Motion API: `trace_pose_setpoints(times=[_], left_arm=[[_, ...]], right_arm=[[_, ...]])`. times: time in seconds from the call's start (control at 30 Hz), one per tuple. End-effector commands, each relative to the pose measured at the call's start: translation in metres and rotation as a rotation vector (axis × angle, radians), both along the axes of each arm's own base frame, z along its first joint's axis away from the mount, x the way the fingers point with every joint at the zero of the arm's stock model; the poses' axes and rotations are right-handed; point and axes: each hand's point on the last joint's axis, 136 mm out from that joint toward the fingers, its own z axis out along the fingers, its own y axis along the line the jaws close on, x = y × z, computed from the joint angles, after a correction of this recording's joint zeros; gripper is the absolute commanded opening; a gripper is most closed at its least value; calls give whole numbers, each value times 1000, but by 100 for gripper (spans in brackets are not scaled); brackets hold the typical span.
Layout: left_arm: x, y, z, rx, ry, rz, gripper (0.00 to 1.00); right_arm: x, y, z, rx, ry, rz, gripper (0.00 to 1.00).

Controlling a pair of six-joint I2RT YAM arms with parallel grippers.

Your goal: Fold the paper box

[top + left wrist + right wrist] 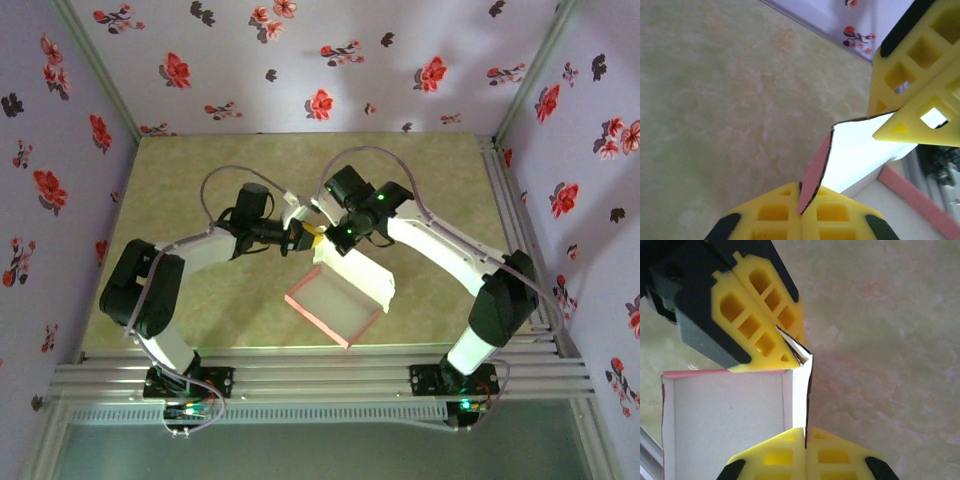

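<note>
Pink-rimmed paper box (335,305) lies diagonally; left fingers (770,217) and right fingers (775,460) pinch its flap.

The surface (200,180) is lying mottled, olive-green with paler yellowish patches, and is stretching from the metal rail (300,372) at the near edge to the flowered back wall (300,60). The paper box (335,305) is sitting directly on it, right of centre and toward the near edge, as an open tray turned cornerwise. Its low walls are showing salmon pink outside, its floor is showing pale grey-white, and one taller white panel is standing up along its far-right side.
</note>
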Motion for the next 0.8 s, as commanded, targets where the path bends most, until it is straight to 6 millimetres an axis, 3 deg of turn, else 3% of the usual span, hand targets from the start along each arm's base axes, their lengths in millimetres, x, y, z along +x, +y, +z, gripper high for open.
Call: trace_pose_setpoints(times=[0.0, 0.17, 0.33, 0.57, 0.77], left_arm=[[0, -1, 4, 64, -70, 50, 0], [0, 5, 2, 123, -164, 146, 0], [1, 17, 1, 144, -184, 224, 0], [-4, 23, 0, 142, -178, 245, 0], [-6, 25, 0, 154, -171, 248, 0]], right_arm=[[8, 4, -2, 7, 3, -58, 3], [11, -2, 7, 71, -7, -183, 35], [0, -29, 4, 109, 13, -305, 48], [-27, -90, -5, 207, 53, -499, 55], [-59, -120, -10, 247, 79, -573, 55]])
